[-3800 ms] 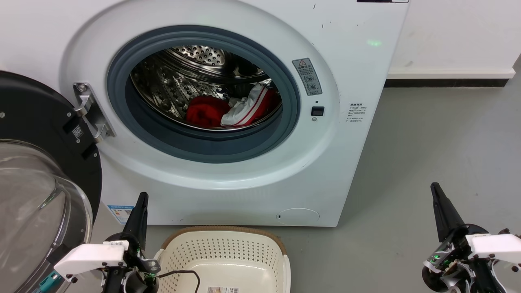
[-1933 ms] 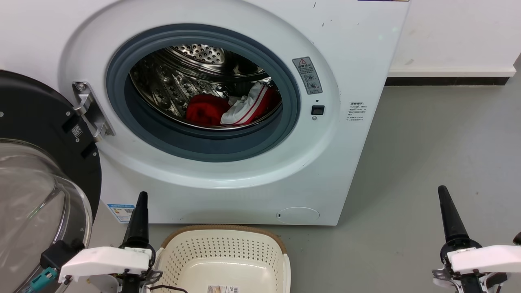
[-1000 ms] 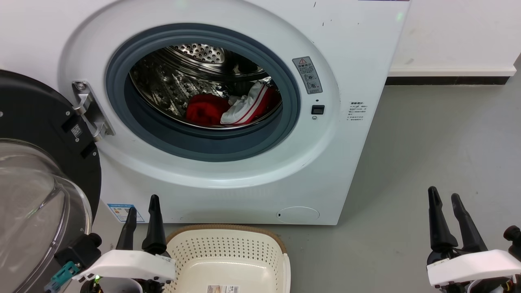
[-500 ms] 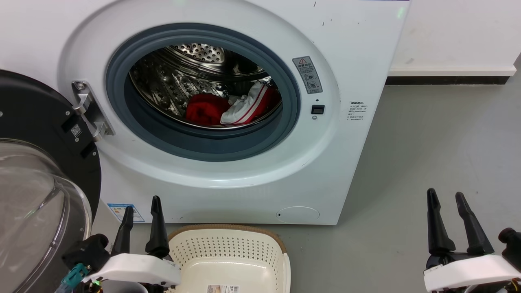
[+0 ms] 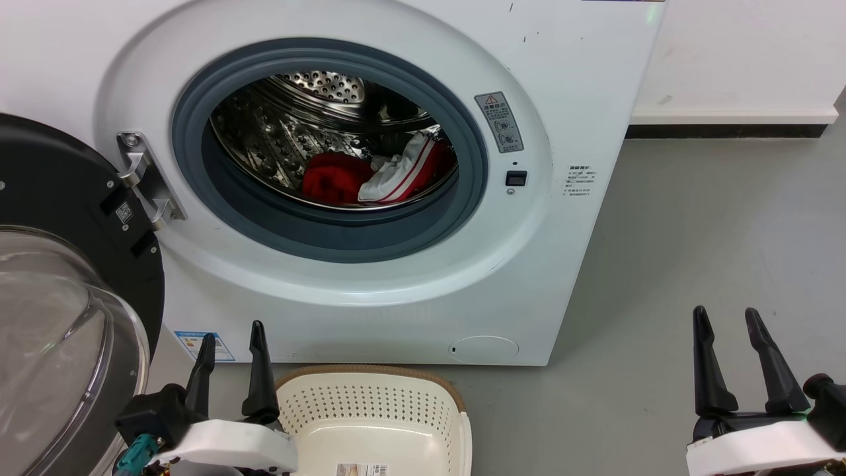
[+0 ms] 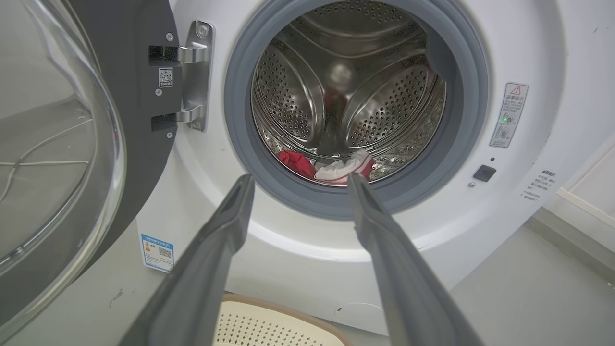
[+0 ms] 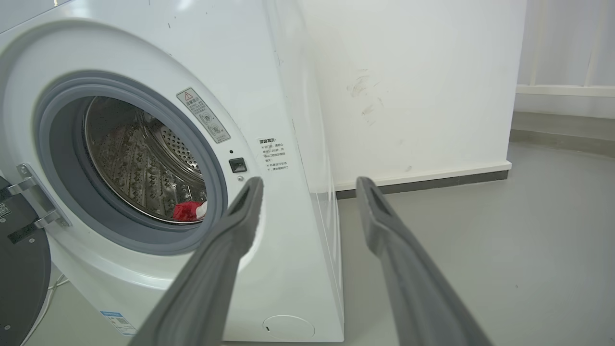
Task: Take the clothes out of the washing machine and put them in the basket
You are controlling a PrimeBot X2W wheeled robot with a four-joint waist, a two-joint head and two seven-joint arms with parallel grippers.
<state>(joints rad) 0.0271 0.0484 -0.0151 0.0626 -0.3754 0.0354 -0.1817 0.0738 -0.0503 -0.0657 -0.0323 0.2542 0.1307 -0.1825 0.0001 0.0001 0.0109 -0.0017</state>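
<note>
Clothes (image 5: 334,178), soft bright red fabric plus a white red-striped piece (image 5: 396,177), are lying low in the shiny perforated steel drum (image 5: 291,132) of the big white front-loading washing machine (image 5: 581,79); its black-framed glass door (image 5: 59,192) hangs wide open on the left; small oval cream plastic basket (image 5: 363,406) sits on the grey floor (image 5: 694,231) right in front; left pincer (image 5: 233,332) just beside the basket, fingers spread, released; right pincer (image 5: 725,312) well off to the right, spread too.

A: What do the washing machine's (image 5: 581,79) surfaces look like?
B: Glossy white casing, shiny perforated steel drum (image 5: 284,142), matt grey rubbery-looking seal (image 5: 330,241), clear glass door (image 5: 46,330).
A: And the rest?
B: Soft red and white cloth clothes (image 5: 334,180); matt cream perforated plastic basket (image 5: 370,404); smooth grey floor (image 5: 714,218).
</note>
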